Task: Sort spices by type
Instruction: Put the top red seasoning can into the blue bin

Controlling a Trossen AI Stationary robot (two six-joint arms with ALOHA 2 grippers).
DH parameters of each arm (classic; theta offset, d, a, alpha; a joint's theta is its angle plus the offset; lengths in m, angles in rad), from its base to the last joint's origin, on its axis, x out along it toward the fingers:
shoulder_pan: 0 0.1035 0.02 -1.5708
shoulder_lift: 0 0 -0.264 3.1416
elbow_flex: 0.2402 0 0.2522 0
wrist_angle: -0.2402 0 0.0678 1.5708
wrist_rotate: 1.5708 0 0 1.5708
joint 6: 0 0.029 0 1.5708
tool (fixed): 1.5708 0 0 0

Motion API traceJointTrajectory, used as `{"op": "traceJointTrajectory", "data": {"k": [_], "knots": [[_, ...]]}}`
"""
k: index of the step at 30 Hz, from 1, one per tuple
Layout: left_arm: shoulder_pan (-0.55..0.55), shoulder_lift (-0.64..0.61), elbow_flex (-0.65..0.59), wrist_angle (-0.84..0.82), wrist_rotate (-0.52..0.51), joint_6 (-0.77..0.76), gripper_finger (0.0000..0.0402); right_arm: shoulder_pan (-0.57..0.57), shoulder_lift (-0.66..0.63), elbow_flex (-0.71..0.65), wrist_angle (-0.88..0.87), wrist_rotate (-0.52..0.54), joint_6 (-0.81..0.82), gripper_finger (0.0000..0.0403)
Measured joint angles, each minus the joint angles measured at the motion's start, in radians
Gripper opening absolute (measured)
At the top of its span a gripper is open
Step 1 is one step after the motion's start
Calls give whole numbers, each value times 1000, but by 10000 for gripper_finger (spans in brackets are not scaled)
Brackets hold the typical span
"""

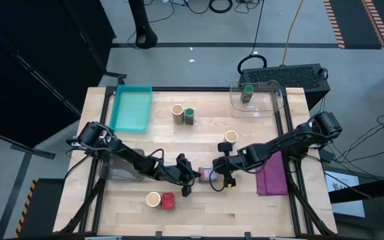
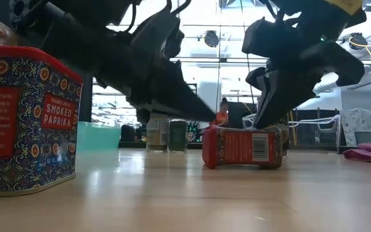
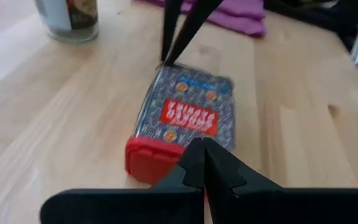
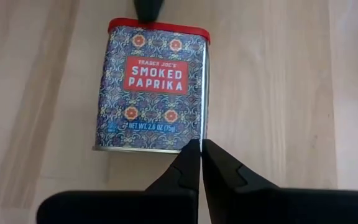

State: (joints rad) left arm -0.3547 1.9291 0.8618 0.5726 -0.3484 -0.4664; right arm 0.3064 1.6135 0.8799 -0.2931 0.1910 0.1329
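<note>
Nearest the low camera, filling the left of the frame, stands an upright smoked paprika tin (image 2: pixel 24 122), its left side cut off; in the high view it is the red block (image 1: pixel 169 201) at lower centre, touching a tan cream-topped jar (image 1: pixel 153 199). A second paprika tin (image 1: pixel 207 175) lies on its side at mid-table, pinned between both arms: the left gripper (image 1: pixel 187 189) sits at its red-lidded end, the right gripper (image 1: pixel 227 181) at its base, each with fingers pressed together and gripping nothing, tips at or just off the tin's ends. Bare wood stretches below the tin to the table's front edge. Above it, a tan jar (image 1: pixel 231 137) stands alone, and a tan jar (image 1: pixel 177 114) and green-lidded jar (image 1: pixel 189 117) stand side by side at upper centre. Another green-lidded jar (image 1: pixel 248 93) sits in a clear container (image 1: pixel 272 100) at upper right. A teal tray (image 1: pixel 131 109) lies at upper left, a purple cloth (image 1: pixel 272 175) at right, partly hidden under the right arm
</note>
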Motion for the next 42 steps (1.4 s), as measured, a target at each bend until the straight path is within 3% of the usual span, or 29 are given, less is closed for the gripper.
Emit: {"op": "traceJointTrajectory", "data": {"k": [11,16,24,28,33,42], "knots": [[15,-1,1,-34,-51,61,2,84,-10,-1,-16,-52,172,0],[16,-11,0,-48,25,62,2,96,-39,-6,-74,-32,281,0],[-9,-150,0,-131,101,82,2,81,-104,-5,-195,-40,387,0],[-42,-142,0,-132,147,75,2,81,-78,-25,-140,16,372,0],[-67,-62,1,-55,67,36,2,79,-71,-77,-5,59,351,0],[-66,48,80,-40,86,38,2,74,-63,-105,118,70,342,0]]}}
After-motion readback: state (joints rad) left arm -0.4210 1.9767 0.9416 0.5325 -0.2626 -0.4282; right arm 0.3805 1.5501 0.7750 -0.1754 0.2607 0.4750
